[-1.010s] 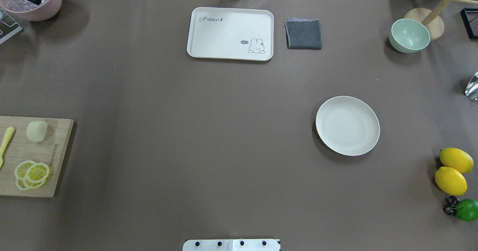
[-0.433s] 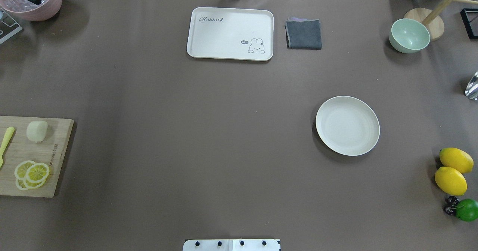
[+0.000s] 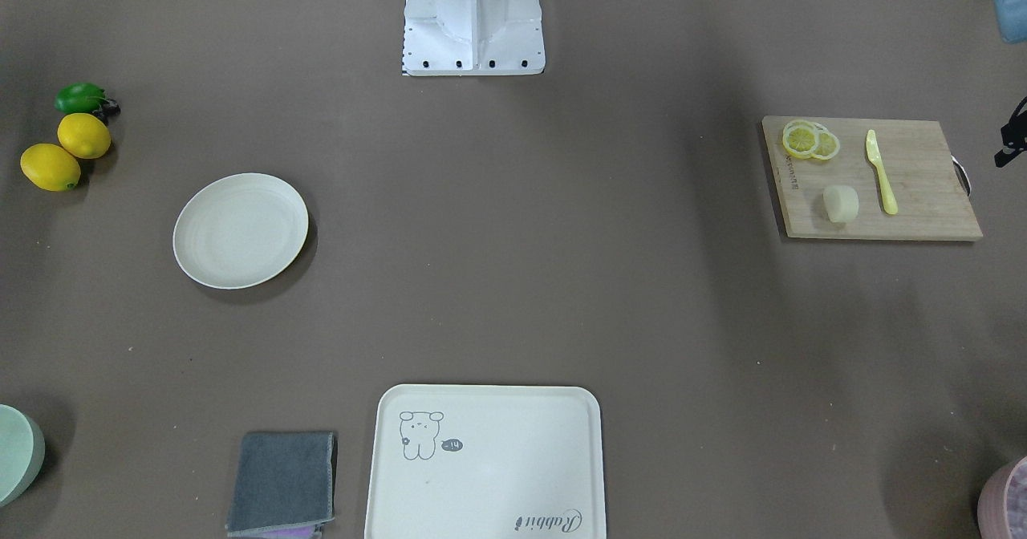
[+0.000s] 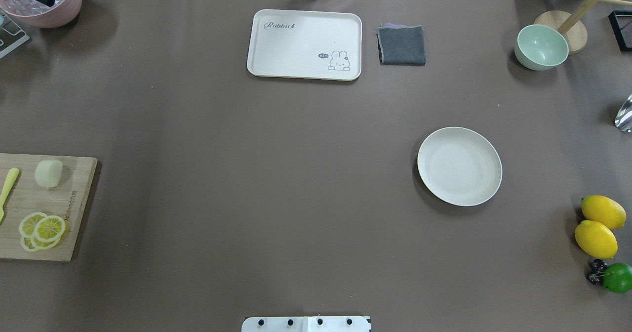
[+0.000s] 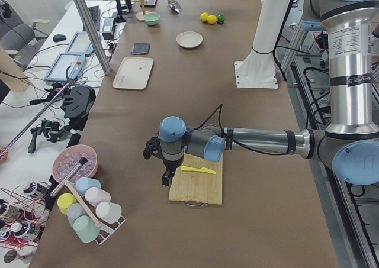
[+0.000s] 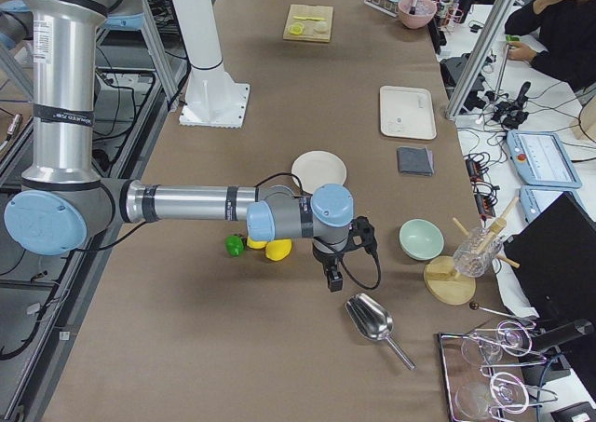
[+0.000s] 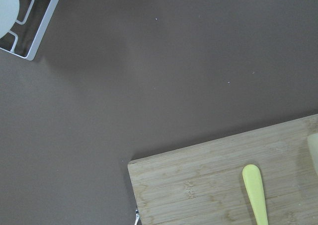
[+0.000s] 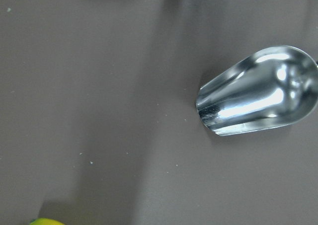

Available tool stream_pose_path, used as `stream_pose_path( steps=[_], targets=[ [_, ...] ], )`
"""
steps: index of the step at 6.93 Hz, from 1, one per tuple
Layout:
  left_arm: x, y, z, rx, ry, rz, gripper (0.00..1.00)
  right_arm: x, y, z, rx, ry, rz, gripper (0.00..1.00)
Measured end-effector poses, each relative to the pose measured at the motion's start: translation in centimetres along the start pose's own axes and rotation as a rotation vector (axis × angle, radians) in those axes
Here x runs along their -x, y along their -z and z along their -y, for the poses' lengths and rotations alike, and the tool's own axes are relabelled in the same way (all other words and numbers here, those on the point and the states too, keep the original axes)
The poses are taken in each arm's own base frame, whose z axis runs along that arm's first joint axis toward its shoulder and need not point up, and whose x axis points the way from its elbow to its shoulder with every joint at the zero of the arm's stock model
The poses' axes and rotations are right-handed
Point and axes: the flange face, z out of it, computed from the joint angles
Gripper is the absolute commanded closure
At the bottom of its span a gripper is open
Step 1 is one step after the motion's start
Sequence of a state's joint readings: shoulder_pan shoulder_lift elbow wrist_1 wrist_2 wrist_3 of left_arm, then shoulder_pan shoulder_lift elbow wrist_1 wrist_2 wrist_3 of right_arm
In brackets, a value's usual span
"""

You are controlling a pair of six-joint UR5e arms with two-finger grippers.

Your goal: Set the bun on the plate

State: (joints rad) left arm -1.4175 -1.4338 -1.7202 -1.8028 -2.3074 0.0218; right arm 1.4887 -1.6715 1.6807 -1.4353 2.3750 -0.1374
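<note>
At the edge of the cutting board point(image 4: 74, 208) your left gripper point(image 5: 167, 177) hangs low; you can't tell how open it is, nor the right gripper point(image 6: 332, 279) near the lemons point(image 4: 596, 238). Your bun point(image 4: 49, 173) sits on the board, well apart from the plate point(image 4: 459, 166).

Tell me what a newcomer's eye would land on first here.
The bare off-white plate sits alone on the robot's right half of the brown table. Far across at the left edge, the pale bun lies on a wooden cutting board that also holds lemon slices. Two bright lemons mark the right edge.
</note>
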Motion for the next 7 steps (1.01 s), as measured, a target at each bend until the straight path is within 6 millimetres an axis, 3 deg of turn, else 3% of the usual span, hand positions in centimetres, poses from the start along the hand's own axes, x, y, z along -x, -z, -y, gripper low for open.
stream_pose_path(
  steps=[3,7],
  targets=[
    [-1.6,0.4,0.4,-0.042,-0.015,-0.055,0.03,5.5,-3.1,1.8,0.005,-0.061,0.071,0.01],
    [-3.7,0.3,1.7,-0.062,-0.031,-0.071,0.03,16.8,-9.3,4.4,0.04,-0.271,0.133,0.11]
  ],
)
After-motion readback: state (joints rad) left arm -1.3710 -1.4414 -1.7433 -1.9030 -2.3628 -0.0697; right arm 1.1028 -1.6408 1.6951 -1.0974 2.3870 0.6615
